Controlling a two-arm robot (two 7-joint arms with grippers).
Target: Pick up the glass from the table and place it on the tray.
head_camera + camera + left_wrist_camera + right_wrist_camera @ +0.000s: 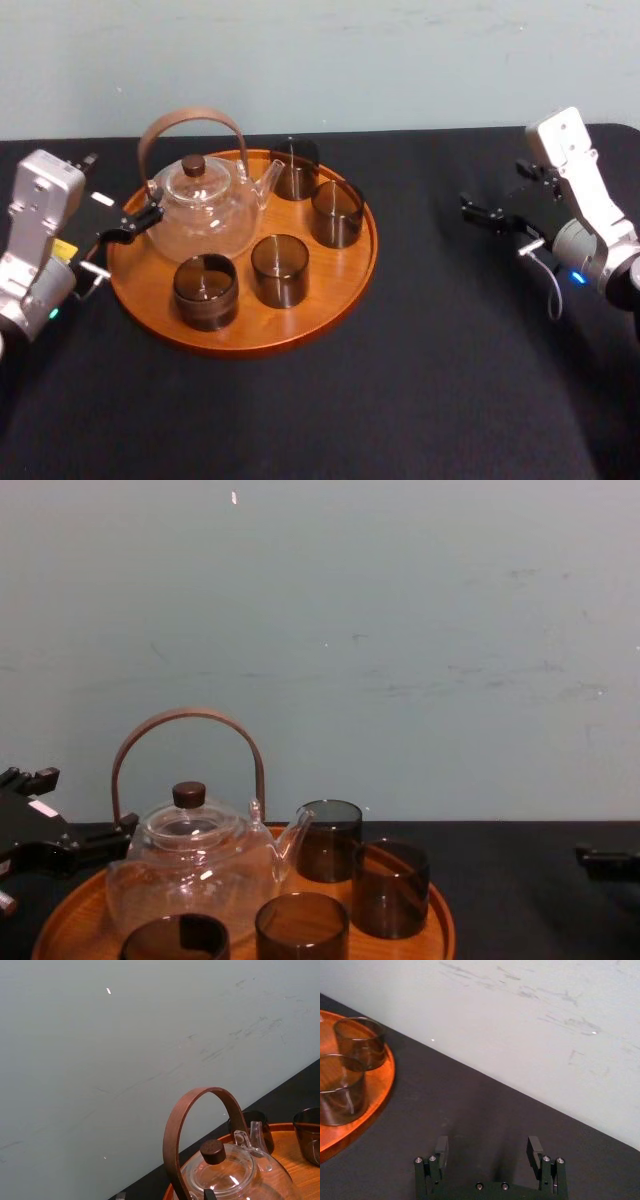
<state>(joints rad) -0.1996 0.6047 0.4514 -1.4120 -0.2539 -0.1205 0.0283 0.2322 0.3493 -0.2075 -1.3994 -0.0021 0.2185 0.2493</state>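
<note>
Four glasses stand on the tray around a teapot, on the table. Right tool hovers well right of the tray, released and empty. Left tool sits at the tray's left edge, open and empty.

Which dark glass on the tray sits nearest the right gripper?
The smoky cylindrical glass tumbler at the round orange-brown wooden tray's right edge; it alone stands that far right.

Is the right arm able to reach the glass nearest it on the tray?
Probably yes: the right gripper is open over the table, with nothing between it and that glass at the tray edge.
</note>
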